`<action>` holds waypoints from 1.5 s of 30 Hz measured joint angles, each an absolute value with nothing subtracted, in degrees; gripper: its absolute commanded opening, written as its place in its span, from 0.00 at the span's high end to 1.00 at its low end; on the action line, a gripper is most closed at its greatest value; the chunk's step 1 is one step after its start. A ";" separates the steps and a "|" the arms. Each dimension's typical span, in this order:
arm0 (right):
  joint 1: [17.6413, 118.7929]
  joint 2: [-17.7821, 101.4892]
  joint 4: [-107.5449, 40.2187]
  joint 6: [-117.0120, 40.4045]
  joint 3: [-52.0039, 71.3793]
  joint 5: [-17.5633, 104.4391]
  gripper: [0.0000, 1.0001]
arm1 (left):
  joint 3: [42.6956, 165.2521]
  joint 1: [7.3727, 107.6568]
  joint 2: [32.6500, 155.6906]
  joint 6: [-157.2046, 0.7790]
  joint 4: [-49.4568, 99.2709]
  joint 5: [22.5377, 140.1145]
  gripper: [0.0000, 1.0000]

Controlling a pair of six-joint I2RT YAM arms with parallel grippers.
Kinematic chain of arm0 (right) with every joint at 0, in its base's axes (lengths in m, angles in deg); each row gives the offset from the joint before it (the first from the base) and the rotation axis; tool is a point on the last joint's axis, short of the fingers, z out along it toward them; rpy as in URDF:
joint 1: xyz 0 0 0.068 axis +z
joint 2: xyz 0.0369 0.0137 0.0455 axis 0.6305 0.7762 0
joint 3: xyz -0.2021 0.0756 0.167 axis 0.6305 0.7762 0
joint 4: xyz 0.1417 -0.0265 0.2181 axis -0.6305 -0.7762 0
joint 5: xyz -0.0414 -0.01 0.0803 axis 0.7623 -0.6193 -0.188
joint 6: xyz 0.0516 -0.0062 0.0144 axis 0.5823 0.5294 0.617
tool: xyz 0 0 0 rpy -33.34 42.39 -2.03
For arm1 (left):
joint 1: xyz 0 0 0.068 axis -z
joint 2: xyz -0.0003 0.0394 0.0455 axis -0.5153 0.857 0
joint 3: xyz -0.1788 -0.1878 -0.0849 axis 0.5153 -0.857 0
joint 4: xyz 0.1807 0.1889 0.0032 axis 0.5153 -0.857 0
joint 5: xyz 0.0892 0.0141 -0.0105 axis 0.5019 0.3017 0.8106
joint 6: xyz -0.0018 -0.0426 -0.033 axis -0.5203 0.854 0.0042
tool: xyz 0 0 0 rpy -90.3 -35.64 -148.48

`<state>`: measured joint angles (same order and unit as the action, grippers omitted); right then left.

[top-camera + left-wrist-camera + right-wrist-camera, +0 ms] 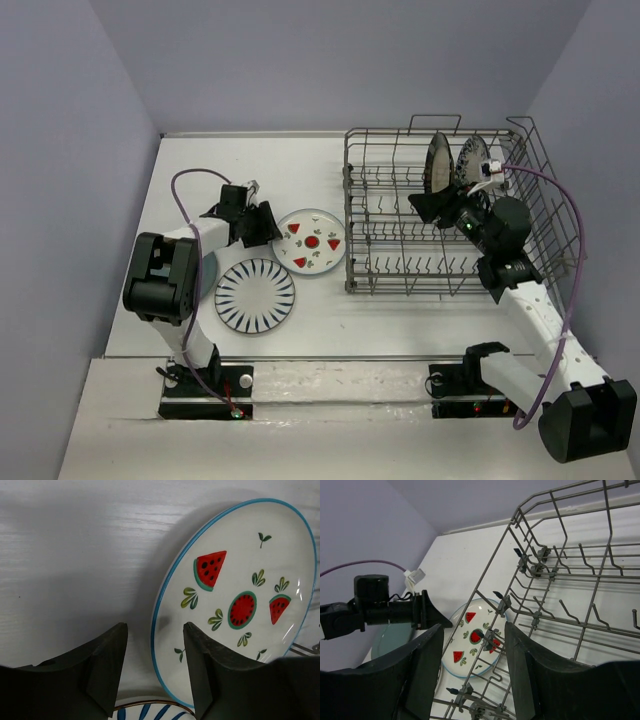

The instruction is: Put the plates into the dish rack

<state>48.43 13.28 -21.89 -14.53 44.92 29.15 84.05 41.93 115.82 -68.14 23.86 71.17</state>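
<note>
While left jaws gape at watermelon plate point(240, 580) rim, right jaws gape over rack point(349, 215)

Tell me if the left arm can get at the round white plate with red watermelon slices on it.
Probably yes. The left gripper sits right at the rim of the round white watermelon plate, jaws apart, with nothing lying over it. The round blue-striped plate lies beside it, not on top.

A white wood-grain table point(200, 180) lay spread out wide, boxed in on three sides by plain lilac-grey walls point(300, 60), and a paler white board point(340, 440) ran along its near edge.
</note>
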 measured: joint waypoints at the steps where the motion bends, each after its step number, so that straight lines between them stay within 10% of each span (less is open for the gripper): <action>1: 48.43 13.39 -21.58 -14.35 44.94 28.45 0.43 | 84.12 41.89 116.52 -68.17 23.84 71.13 0.42; 13: 48.43 14.49 -20.82 -14.03 44.98 26.39 0.42 | 85.32 41.82 119.82 -67.82 26.49 68.53 0.94; 29: 48.85 20.04 -20.20 -15.14 44.98 18.24 0.15 | 82.02 39.05 98.90 -66.70 26.33 72.37 0.94; 45: 65.07 38.53 -21.10 -18.25 25.77 14.26 0.11 | 74.50 28.69 82.84 -57.78 33.13 65.71 0.94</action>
